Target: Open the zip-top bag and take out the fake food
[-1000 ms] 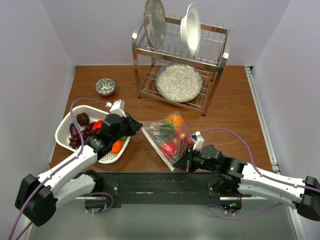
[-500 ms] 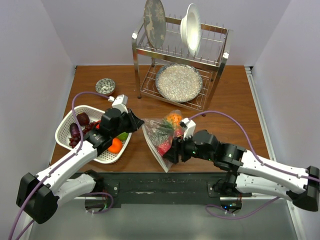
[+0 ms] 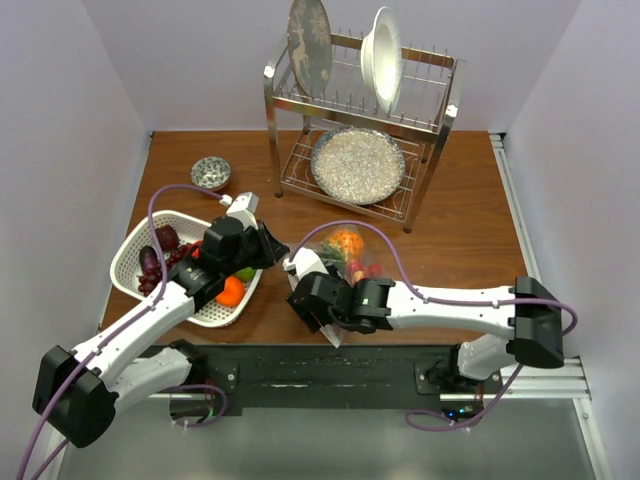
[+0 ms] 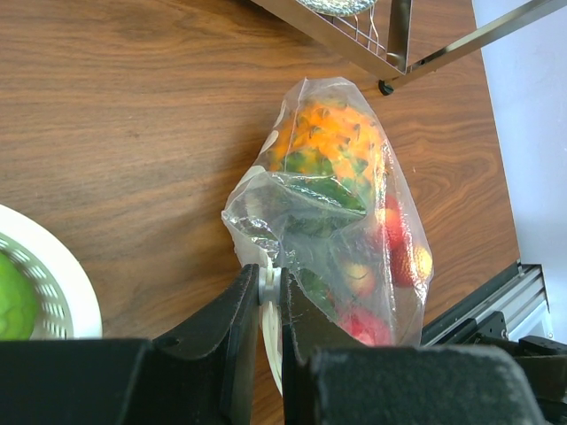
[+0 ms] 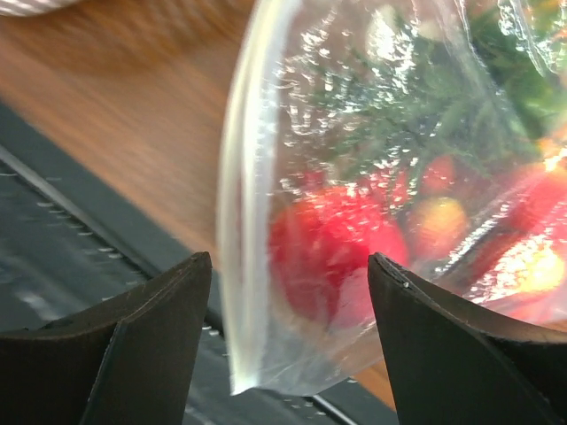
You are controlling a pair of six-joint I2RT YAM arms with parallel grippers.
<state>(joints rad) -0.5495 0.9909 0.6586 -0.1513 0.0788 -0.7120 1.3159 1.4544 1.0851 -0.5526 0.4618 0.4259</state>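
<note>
The clear zip-top bag point(image 3: 345, 262) lies on the wooden table, with fake food point(image 4: 330, 142) inside: an orange piece, green leaves and red fruits point(image 5: 332, 248). My left gripper point(image 4: 268, 279) is shut on the white zip slider point(image 4: 270, 288) at the bag's left end, also seen from above point(image 3: 278, 250). My right gripper point(image 5: 288, 266) stands open around the bag's near corner, with the zip strip point(image 5: 232, 248) and a red fruit between its fingers, which do not touch the plastic. From above, that corner sticks out past the right gripper point(image 3: 312, 312).
A white slotted basket point(image 3: 125, 255) with grapes, an orange fruit and a green fruit sits left of the bag. A dish rack point(image 3: 360, 110) with plates and a foil tin point(image 3: 357, 165) stands at the back. A small metal bowl point(image 3: 210, 172) sits back left. A black rail point(image 3: 330, 365) runs along the near edge.
My right gripper has opened and swung left from the bag's right side to its near corner. The left gripper has kept its hold and shifted slightly back.
</note>
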